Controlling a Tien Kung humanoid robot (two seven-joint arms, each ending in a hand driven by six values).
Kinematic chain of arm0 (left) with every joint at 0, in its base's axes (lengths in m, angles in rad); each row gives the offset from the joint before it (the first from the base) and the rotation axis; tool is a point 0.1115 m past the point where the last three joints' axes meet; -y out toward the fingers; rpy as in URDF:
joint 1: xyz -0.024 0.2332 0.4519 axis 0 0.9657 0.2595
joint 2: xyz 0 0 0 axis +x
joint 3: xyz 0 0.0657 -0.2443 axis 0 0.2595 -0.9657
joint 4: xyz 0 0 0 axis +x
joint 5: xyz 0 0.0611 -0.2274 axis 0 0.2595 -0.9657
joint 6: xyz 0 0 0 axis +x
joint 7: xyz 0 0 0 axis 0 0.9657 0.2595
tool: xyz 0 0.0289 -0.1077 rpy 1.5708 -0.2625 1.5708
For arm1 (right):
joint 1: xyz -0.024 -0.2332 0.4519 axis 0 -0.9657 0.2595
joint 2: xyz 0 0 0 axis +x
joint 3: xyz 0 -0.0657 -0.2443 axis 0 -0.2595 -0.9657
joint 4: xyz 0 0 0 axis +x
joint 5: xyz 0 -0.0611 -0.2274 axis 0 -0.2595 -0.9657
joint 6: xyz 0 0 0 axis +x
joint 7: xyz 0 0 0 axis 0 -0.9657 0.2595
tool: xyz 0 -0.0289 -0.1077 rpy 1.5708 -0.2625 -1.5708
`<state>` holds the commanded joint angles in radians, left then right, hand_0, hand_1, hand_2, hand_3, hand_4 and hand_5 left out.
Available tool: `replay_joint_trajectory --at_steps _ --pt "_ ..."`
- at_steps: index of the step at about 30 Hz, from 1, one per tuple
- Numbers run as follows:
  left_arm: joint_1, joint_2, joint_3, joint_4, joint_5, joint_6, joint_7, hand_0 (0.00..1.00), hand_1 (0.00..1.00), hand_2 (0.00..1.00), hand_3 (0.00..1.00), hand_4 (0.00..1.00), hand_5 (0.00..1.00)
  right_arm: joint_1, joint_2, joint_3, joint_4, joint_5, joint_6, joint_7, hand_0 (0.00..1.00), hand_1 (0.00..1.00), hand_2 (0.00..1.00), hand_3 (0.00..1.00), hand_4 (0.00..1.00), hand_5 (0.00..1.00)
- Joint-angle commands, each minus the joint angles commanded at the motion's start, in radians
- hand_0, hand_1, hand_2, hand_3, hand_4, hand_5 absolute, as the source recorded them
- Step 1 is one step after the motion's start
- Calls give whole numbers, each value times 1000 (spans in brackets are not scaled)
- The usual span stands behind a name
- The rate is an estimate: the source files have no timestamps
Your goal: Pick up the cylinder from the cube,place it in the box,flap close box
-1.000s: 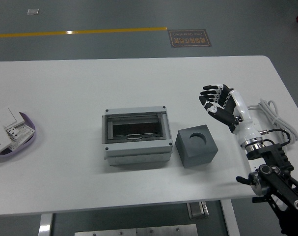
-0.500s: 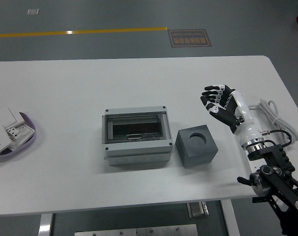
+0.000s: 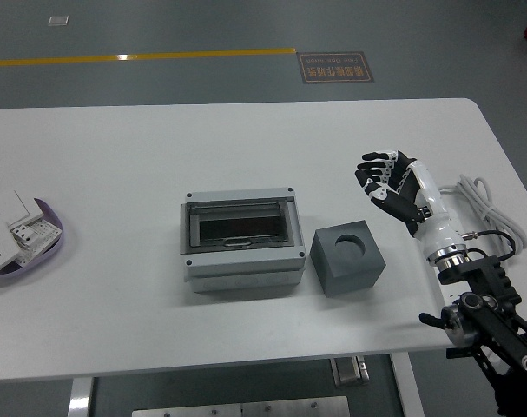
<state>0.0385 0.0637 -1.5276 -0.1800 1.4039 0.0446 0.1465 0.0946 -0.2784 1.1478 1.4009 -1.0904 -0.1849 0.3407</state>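
Fingers of the right hand (image 3: 386, 181) are loosely spread and hold nothing, above the counter (image 3: 246, 148) right of the cube (image 3: 346, 258). Cube's round socket looks bare; beside it sits the box (image 3: 240, 241), clear flap down; cylinder not visible

A single head view looks forward and down from high on the robot's side of the white table (image 3: 246, 148), taking in its near edge at the bottom, its far edge, and grey floor beyond. The grey box (image 3: 239, 241) sits near the picture's centre, at middling distance.
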Motion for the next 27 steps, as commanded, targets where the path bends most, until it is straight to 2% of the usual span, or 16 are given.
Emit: replay_joint_trajectory --at_steps 27 --pt "2 -4 -6 0 2 0 2 569 612 608 660 647 124 -1 4 3 -4 4 -2 2 568 550 546 557 766 204"
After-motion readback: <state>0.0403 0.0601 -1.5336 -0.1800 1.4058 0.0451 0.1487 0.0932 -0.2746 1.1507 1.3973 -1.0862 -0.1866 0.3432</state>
